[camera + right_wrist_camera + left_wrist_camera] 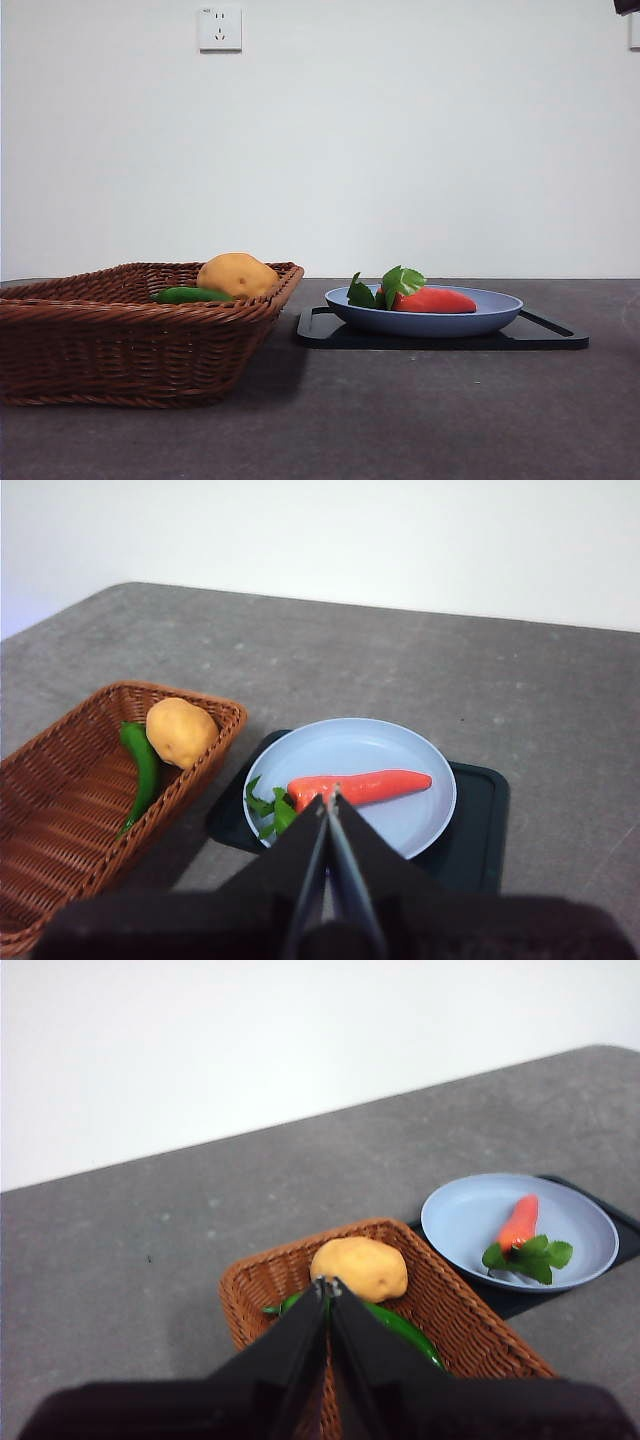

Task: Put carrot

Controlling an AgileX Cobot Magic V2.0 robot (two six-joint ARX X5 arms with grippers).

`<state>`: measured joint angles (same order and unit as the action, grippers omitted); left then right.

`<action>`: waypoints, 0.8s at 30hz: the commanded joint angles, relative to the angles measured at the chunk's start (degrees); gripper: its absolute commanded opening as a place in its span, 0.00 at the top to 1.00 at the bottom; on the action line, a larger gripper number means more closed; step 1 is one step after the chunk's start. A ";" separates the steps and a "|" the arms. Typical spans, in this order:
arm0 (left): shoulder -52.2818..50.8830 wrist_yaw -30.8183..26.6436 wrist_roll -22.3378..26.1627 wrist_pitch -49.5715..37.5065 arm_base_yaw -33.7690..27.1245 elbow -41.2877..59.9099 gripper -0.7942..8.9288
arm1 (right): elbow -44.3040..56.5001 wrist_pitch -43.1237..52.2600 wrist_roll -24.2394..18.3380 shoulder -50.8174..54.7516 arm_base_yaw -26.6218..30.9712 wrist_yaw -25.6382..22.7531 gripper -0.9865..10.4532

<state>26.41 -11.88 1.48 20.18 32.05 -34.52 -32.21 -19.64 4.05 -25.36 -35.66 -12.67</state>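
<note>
The red-orange carrot [433, 299] with green leaves lies on its side in the blue plate [500, 313], which stands on a black tray [560, 338]. It also shows in the left wrist view [519, 1224] and the right wrist view [362, 785]. My left gripper [328, 1285] is shut and empty, high above the wicker basket [260, 1300]. My right gripper [328, 798] is shut and empty, high above the plate's near side [330, 750]. A black tip [627, 6] of an arm shows at the top right corner of the front view.
The brown wicker basket [60, 340] stands left of the tray and holds a yellow-orange potato [237, 274] and a dark green chili pepper [190, 295]. A white wall with a socket [220, 29] is behind the grey table.
</note>
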 commanded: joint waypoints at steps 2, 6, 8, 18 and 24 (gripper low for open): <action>0.87 -0.07 -0.17 -0.42 0.37 -0.42 0.91 | -0.44 0.76 0.42 0.15 -0.42 -1.01 0.90; 1.70 -0.04 -0.17 -0.42 0.37 -0.42 0.91 | -0.44 0.79 0.39 0.15 -0.39 -2.78 0.90; 1.97 0.04 -0.17 -0.39 0.63 -0.42 0.91 | -0.44 0.79 0.42 0.13 -0.42 -2.71 0.90; -6.47 0.24 1.66 3.37 -6.62 -0.13 0.91 | -0.44 0.79 0.42 0.15 -0.37 -2.73 0.90; -13.11 0.28 1.36 3.02 -18.08 3.85 0.91 | -0.44 0.76 0.39 0.15 -0.37 -2.71 0.90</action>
<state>13.63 -11.66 2.96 23.53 14.87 -31.29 -32.21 -19.62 4.05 -25.12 -35.64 -15.09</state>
